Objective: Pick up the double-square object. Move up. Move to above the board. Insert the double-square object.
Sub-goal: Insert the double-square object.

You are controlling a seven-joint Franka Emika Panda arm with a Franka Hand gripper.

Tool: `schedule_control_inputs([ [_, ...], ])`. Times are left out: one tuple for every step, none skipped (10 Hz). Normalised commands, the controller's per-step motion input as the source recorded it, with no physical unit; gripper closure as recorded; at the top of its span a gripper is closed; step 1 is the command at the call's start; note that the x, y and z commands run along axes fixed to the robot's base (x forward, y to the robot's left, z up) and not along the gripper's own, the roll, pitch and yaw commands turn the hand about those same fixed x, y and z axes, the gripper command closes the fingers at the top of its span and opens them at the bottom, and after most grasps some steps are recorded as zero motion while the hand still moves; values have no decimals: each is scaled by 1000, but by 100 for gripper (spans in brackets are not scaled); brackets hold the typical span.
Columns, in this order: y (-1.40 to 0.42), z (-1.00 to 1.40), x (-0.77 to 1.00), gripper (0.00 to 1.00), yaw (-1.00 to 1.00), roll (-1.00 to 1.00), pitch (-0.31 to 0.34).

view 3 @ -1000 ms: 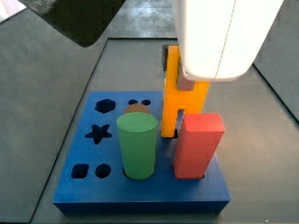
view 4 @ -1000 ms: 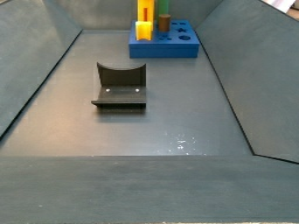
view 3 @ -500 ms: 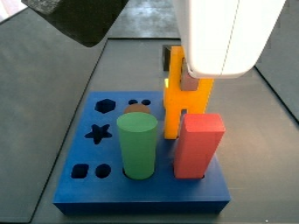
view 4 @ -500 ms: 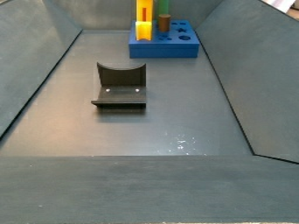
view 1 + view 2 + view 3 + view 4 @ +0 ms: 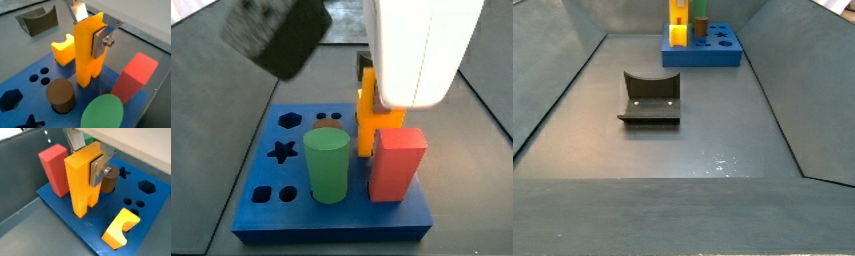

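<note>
The double-square object (image 5: 89, 50) is clamped upright near its top by the gripper (image 5: 88, 31), lower end at the board (image 5: 100, 235), at 12 o'clock of the red prism (image 5: 398, 165), for insertion.

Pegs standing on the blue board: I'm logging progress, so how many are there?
5: the double-square object held in the gripper, short yellow block, brown cylinder, green cylinder, red prism, all on the board.

The fixture (image 5: 651, 97) sits well apart from the board (image 5: 714, 53), tool unseen
</note>
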Motion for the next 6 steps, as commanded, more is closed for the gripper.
schedule_control_inputs([
  [0, -560, 0, 100, 71, 0, 0],
  [0, -529, 34, 100, 66, 0, 0],
  [0, -583, 69, 100, 49, 0, 0],
  [0, -334, 114, 100, 0, 0, 0],
  [0, -160, 0, 100, 0, -33, -76],
  [0, 0, 0, 100, 0, 0, 0],
])
